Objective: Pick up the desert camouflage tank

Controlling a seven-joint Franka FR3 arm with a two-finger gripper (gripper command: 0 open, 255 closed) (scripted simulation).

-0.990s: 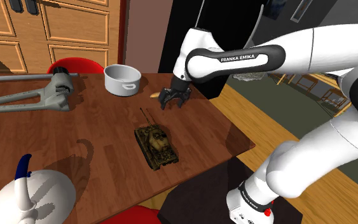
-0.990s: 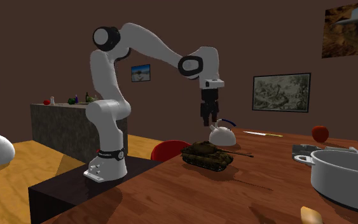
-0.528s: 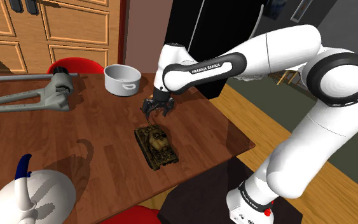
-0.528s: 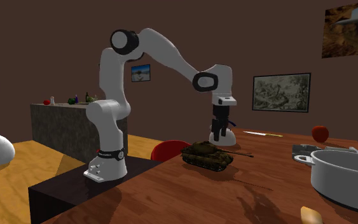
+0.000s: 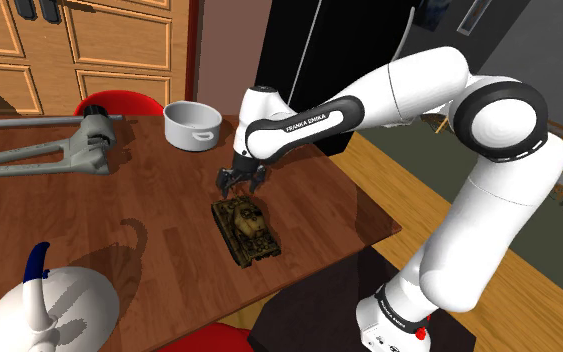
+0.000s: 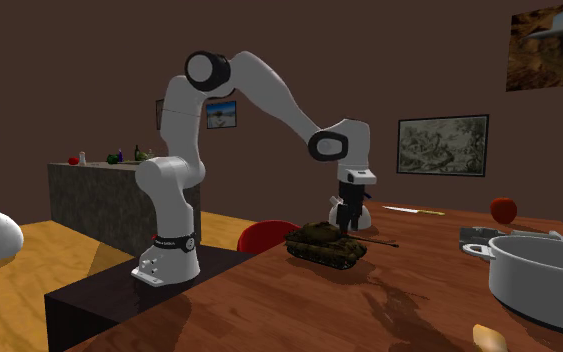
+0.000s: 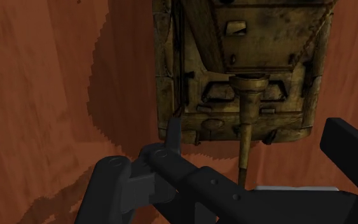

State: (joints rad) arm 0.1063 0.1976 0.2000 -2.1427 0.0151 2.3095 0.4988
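Note:
A tan and brown camouflage tank (image 5: 246, 228) stands on the dark wooden table (image 5: 159, 195), its barrel pointing toward the white pot. In the second exterior view the tank (image 6: 326, 243) sits near the table's edge. My gripper (image 5: 239, 183) hangs open just above the tank's barrel end, a little short of the turret, and nothing is held. Seen from the side, the gripper (image 6: 344, 215) hovers right behind and above the hull. In the wrist view the tank's front (image 7: 241, 63) lies close ahead, and its barrel (image 7: 245, 137) runs back between my spread fingers (image 7: 117, 181).
A white pot (image 5: 192, 124) stands at the back of the table, a big grey wrench (image 5: 59, 150) at the shoulder view's left, a white kettle (image 5: 49, 305) near the front. A red chair (image 5: 119, 103) is behind the table. The table's edge (image 5: 369, 215) is close by.
The gripper has moved from beside the pot toward the shoulder view's left and down, ending just above the tank's barrel end. It stays open. The tank has not moved.

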